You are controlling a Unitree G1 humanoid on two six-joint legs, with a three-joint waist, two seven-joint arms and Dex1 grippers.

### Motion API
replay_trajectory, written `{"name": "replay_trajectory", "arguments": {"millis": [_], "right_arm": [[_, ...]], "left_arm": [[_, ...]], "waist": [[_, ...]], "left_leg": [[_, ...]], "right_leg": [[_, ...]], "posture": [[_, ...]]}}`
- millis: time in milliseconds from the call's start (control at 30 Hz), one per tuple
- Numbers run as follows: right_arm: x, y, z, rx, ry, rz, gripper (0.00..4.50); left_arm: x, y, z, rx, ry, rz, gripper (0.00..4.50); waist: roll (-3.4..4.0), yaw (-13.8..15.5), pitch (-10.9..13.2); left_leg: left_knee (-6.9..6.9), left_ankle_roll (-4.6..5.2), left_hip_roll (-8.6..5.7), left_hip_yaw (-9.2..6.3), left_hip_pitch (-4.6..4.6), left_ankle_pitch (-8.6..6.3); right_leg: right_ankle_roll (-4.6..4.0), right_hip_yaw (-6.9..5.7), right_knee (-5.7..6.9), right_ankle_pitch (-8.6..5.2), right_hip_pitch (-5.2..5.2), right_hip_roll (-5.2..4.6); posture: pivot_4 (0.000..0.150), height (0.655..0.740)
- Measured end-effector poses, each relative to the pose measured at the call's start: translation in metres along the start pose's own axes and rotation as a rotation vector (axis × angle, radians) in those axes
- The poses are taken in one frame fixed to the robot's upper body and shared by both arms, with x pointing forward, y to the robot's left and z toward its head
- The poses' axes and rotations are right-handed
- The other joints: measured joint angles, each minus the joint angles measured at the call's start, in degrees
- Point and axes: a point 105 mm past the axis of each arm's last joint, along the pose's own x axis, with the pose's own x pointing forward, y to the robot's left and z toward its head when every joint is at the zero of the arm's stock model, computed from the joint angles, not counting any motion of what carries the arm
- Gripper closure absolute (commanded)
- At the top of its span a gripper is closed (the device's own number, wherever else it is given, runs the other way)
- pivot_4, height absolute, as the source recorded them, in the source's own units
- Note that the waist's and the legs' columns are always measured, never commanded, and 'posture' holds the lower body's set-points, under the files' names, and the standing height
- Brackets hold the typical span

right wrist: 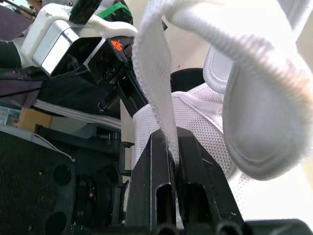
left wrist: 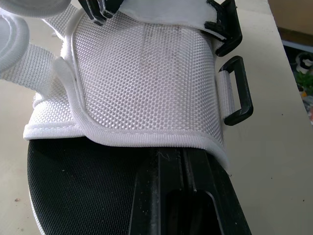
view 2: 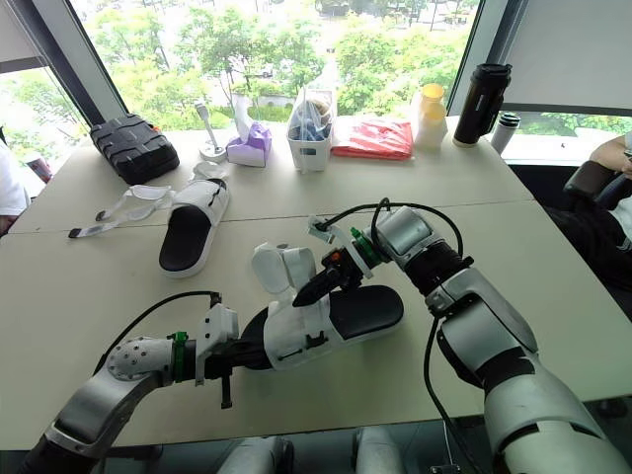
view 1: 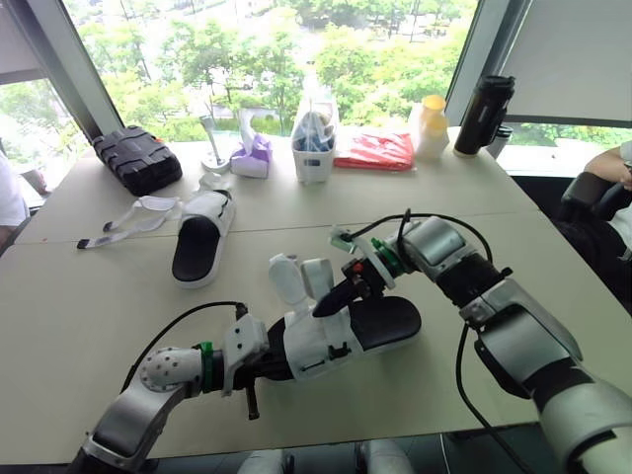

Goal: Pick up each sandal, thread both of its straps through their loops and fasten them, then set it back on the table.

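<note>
Threading a strap of the sandal [view 1: 380, 321] near the front of the table [view 1: 513, 227].
Eye view: left gripper [view 1: 275, 361] clamps its end. Left wrist: empty black loop [left wrist: 239, 90] (the likely target). Right wrist: right gripper [right wrist: 174, 147] pinches the white strap [right wrist: 156, 73]; its tip must go through next.

White woven-mesh sandal [view 1: 321, 346] with black footbed, second sandal [view 1: 202, 237] white and black, red bag [view 1: 375, 150], black ribbed case [view 1: 136, 158]

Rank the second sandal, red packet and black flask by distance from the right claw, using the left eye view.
From the right claw, shut on the held sandal's strap:
1. Second sandal, to its left, mid-table.
2. Red packet, ahead at the window edge.
3. Black flask, far right corner.
</note>
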Motion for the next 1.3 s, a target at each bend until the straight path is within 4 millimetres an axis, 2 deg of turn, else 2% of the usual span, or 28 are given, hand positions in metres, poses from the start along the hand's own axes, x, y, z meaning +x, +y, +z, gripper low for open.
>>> {"name": "replay_trajectory", "arguments": {"millis": [233, 467, 567, 667, 900, 1033, 1133, 1300], "right_arm": [[0.005, 0.017, -0.004, -0.074, 0.017, 0.034, 4.47], [0.013, 0.031, -0.028, -0.158, 0.062, 0.041, 4.47], [0.015, 0.032, -0.032, -0.171, 0.068, 0.027, 4.47], [0.015, 0.034, -0.034, -0.177, 0.068, 0.021, 3.64], [0.001, 0.046, -0.031, -0.214, 0.044, -0.012, 0.06], [-0.035, 0.06, -0.029, -0.231, 0.016, -0.117, 0.02], [-0.06, 0.066, -0.038, -0.195, 0.0, -0.188, 0.02], [-0.061, 0.076, -0.06, -0.065, -0.021, -0.152, 0.02]], "left_arm": [[0.0, 0.0, 0.0, 0.0, 0.0, 0.001, 4.5], [0.0, 0.0, 0.0, -0.001, -0.002, 0.002, 4.5], [0.0, 0.0, 0.0, -0.002, -0.002, 0.004, 4.5], [0.001, 0.0, 0.0, -0.002, -0.002, 0.004, 4.5], [0.001, 0.0, 0.0, -0.004, -0.003, 0.008, 4.5], [0.003, -0.001, 0.0, -0.004, -0.004, 0.004, 4.5], [0.003, -0.001, 0.0, -0.003, -0.004, 0.002, 4.5], [0.004, 0.0, 0.0, -0.001, -0.008, -0.001, 4.5]], "waist": [[0.0, 0.03, 0.0], [0.0, 0.04, 0.0], [0.0, 0.02, 0.0], [0.0, 0.06, 0.0], [-0.01, 0.03, -0.01], [0.01, 0.24, 0.01], [0.01, 0.19, 0.01], [0.0, 0.33, 0.01]], "left_leg": [[0.0, 0.0, -0.02, -0.02, -0.02, 0.0], [0.0, 0.0, -0.03, 0.0, -0.02, 0.0], [0.0, 0.0, -0.03, 0.01, 0.0, 0.0], [0.0, 0.0, -0.03, 0.01, 0.0, 0.0], [0.0, 0.0, -0.02, 0.01, 0.03, 0.0], [0.0, 0.01, -0.03, 0.0, -0.03, 0.0], [0.0, 0.04, -0.03, 0.03, -0.03, -0.02], [0.0, 0.04, -0.03, 0.03, -0.04, -0.02]], "right_leg": [[0.0, -0.02, 0.0, 0.0, -0.01, -0.05], [0.02, -0.03, -0.02, 0.0, 0.0, -0.07], [0.02, -0.03, -0.01, 0.0, 0.01, -0.07], [0.02, -0.03, -0.01, 0.0, 0.01, -0.07], [0.01, -0.03, -0.01, -0.01, 0.04, -0.06], [0.03, -0.05, -0.07, -0.02, 0.04, -0.08], [0.05, -0.05, -0.11, -0.03, 0.05, -0.08], [0.04, -0.05, -0.11, -0.05, 0.07, -0.1]], "posture": [[0.15, 0.74], [0.15, 0.74], [0.15, 0.74], [0.15, 0.74], [0.15, 0.74], [0.15, 0.74], [0.15, 0.74], [0.15, 0.74]]}}
